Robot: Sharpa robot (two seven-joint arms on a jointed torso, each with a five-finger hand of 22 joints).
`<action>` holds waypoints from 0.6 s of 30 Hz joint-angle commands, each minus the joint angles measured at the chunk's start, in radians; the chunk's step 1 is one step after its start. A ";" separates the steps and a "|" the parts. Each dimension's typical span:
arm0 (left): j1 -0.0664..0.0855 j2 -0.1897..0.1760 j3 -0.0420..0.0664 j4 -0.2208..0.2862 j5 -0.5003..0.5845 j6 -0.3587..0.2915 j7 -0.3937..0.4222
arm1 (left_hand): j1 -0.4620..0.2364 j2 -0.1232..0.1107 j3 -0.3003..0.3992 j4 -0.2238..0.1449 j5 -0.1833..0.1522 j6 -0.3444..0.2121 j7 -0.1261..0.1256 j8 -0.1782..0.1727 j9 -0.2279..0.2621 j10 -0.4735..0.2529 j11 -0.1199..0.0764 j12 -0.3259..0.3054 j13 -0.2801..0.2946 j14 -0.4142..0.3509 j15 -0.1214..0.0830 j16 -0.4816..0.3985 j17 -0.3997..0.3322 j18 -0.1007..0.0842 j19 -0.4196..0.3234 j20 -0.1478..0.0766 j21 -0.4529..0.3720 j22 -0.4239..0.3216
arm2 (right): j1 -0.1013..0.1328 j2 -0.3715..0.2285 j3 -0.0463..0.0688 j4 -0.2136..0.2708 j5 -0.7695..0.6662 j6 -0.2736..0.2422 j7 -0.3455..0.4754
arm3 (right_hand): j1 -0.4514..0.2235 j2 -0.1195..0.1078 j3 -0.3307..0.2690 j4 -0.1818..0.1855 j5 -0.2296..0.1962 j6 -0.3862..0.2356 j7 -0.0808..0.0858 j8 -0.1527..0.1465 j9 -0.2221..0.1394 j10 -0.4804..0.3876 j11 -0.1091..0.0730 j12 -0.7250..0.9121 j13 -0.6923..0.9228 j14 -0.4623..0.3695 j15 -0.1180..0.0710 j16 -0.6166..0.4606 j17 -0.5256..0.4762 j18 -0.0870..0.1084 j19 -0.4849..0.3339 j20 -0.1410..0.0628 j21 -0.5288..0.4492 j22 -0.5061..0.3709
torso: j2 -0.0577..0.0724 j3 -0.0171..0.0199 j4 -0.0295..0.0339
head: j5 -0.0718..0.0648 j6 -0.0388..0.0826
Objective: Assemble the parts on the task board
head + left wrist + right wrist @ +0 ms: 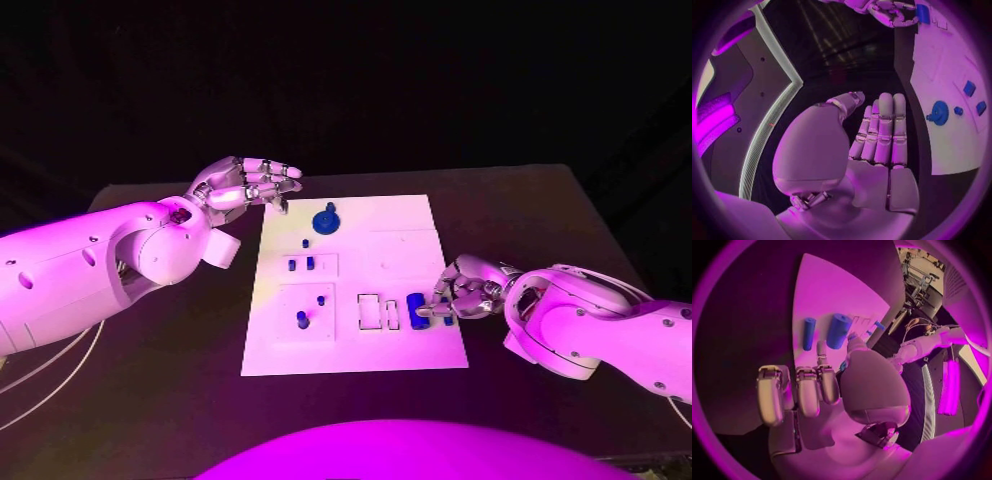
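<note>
Left hand [242, 186] raised, fingers together, holding nothing, right hand [464, 290] low, fingers curled

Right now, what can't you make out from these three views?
- Right hand at the blue cylinder: head view, fingers cover part of the cylinder; whether it grips cannot be told.
- Small blue parts on the task board: head view, too small to tell shapes.
- Left hand: wrist view shows only its palm side; back hidden.

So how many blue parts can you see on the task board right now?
8 visible: round knob far end; tiny one below; pair in left recess; two in lower-left recess; cylinder and smaller piece by right hand, which may hide more.
</note>
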 commanded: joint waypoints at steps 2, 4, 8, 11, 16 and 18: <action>0.000 -0.002 0.001 0.005 0.006 0.016 0.012 | -0.006 0.002 -0.004 0.000 -0.003 -0.004 0.001 0.001 -0.001 -0.006 -0.002 0.005 0.001 -0.003 0.004 -0.004 -0.001 0.006 0.002 0.008 -0.007 -0.001 | -0.012 0.021 0.000 -0.008 -0.018 0.039 -0.030 | -0.015 0.002 -0.010 0.000 0.003 -0.004 -0.001 0.004 0.001 0.030 -0.003 0.002 0.144 0.087 -0.009 0.005 0.172 -0.009 0.088 -0.005 0.003 0.246 | 0.001 0.0006 -0.0027 | 0.004 -0.001; 0.000 -0.003 0.001 0.005 0.006 0.016 0.012 | -0.006 0.002 -0.004 0.000 -0.003 -0.004 0.001 0.001 -0.001 -0.006 -0.002 0.005 0.001 -0.003 0.004 -0.004 -0.001 0.006 0.002 0.008 -0.007 -0.001 | -0.015 0.031 0.000 -0.012 -0.018 0.033 -0.032 | -0.017 0.003 -0.013 0.000 0.003 -0.003 -0.001 0.006 0.002 0.032 -0.003 0.004 0.147 0.087 -0.009 0.006 0.174 -0.009 0.089 -0.005 0.005 0.247 | 0.001 0.0008 -0.0030 | 0.004 -0.003; 0.000 -0.003 0.001 0.006 0.006 0.017 0.011 | -0.006 0.002 -0.004 0.000 -0.003 -0.004 0.001 0.001 -0.001 -0.006 -0.002 0.005 0.001 -0.003 0.004 -0.004 -0.001 0.006 0.002 0.008 -0.007 -0.001 | -0.021 0.054 0.000 -0.021 -0.022 0.016 -0.036 | -0.018 0.004 -0.015 0.000 0.004 -0.002 -0.002 0.007 0.003 0.033 -0.003 0.006 0.149 0.088 -0.009 0.007 0.177 -0.010 0.089 -0.005 0.008 0.247 | 0.001 0.0011 -0.0003 | 0.002 -0.005; 0.000 -0.003 0.001 0.006 0.006 0.017 0.011 | -0.006 0.002 -0.004 0.000 -0.003 -0.004 0.001 0.001 -0.001 -0.006 -0.002 0.005 0.001 -0.003 0.004 -0.004 -0.001 0.006 0.002 0.008 -0.007 -0.001 | -0.023 0.067 0.000 -0.030 -0.029 0.009 -0.043 | -0.016 0.004 -0.016 -0.001 0.004 0.000 -0.002 0.009 0.004 0.035 -0.004 0.008 0.151 0.088 -0.009 0.007 0.177 -0.010 0.089 -0.005 0.008 0.248 | 0.001 0.0007 0.0014 | 0.001 -0.006; 0.000 -0.006 0.001 0.009 0.007 0.014 0.010 | -0.006 0.002 -0.005 0.001 -0.003 -0.004 0.001 0.001 -0.002 -0.007 -0.003 0.007 0.002 -0.003 0.004 -0.004 -0.001 0.006 0.002 0.008 -0.010 -0.003 | -0.027 0.085 0.000 -0.053 -0.019 0.027 -0.068 | -0.013 0.013 -0.017 -0.001 0.004 0.002 -0.003 0.013 0.006 0.032 -0.005 0.003 0.147 0.088 -0.010 0.007 0.177 -0.010 0.089 -0.006 0.008 0.248 | 0.000 -0.0001 0.0022 | 0.001 -0.016; 0.000 -0.009 0.001 0.013 0.008 0.013 0.009 | -0.006 0.002 -0.005 0.001 -0.003 -0.004 0.001 0.001 -0.002 -0.007 -0.003 0.007 0.002 -0.003 0.004 -0.004 -0.001 0.006 0.002 0.008 -0.010 -0.003 | -0.030 0.091 0.000 -0.061 -0.016 0.038 -0.081 | -0.012 0.023 -0.017 -0.001 0.004 0.001 -0.004 0.015 0.007 0.030 -0.005 0.002 0.146 0.088 -0.010 0.007 0.177 -0.009 0.089 -0.006 0.006 0.247 | 0.000 0.0000 0.0006 | 0.003 -0.018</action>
